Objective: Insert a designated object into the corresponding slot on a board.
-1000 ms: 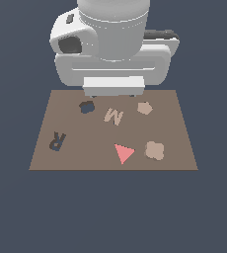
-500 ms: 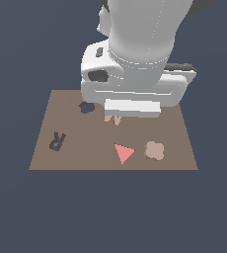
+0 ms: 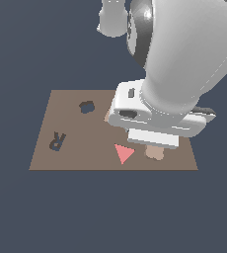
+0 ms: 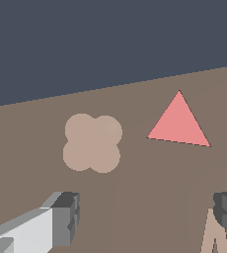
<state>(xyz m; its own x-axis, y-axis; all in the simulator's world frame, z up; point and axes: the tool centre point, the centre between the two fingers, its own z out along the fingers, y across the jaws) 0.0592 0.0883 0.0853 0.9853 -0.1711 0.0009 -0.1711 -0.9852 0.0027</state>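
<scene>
From the exterior view's left, I see the slot [image 3: 87,106] near the board [image 3: 76,148]'s far edge, unfilled. The clover piece [image 4: 92,143] lies flat by the near right corner, beside the red triangle [image 4: 179,123]. My gripper [image 4: 147,212] hangs spread above it, grasping nothing; pick-up and insertion remain.

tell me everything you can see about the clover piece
The clover piece is a small, flat, light-tan shape with four rounded lobes and a matte, uniform surface. It lies flat on the brown board, near the board's edge, beside the red triangle with a gap between them. Nothing touches it but the board. The hand is open with the piece ahead of its fingers, not between them. In the exterior view only part of it shows below the arm.
</scene>
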